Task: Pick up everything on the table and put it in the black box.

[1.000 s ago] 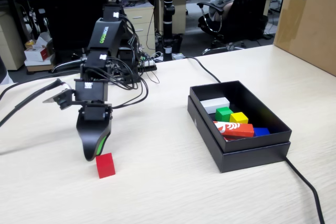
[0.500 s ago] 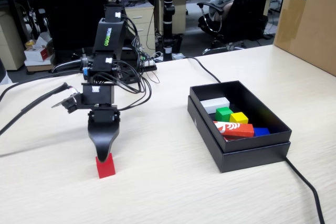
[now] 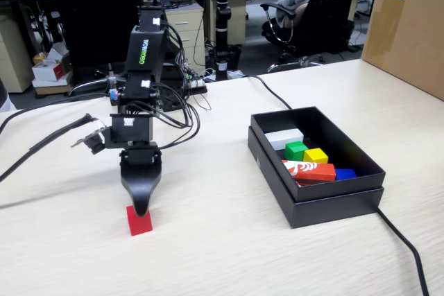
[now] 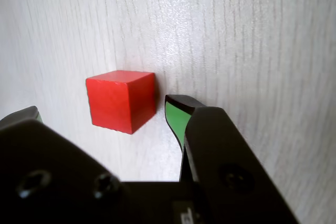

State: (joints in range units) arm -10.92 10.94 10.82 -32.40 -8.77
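Note:
A red cube [image 3: 139, 220] sits on the pale wood table [image 3: 208, 254] at the front left. My gripper [image 3: 141, 207] hangs straight down just over it, tip at the cube's top edge. In the wrist view the red cube [image 4: 122, 100] lies between my two green-padded fingers [image 4: 176, 119], jaws spread wide and not touching it; my gripper [image 4: 100, 114] is open. The green cube [image 3: 295, 150] and the yellow cube [image 3: 316, 156] lie inside the black box [image 3: 333, 202] at the right.
The box also holds a white block [image 3: 284, 138], a long red-and-white printed block [image 3: 310, 170] and a blue piece [image 3: 345, 173]. A brown carton [image 3: 406, 22] stands at the far right. Black cables [image 3: 402, 240] run across the table.

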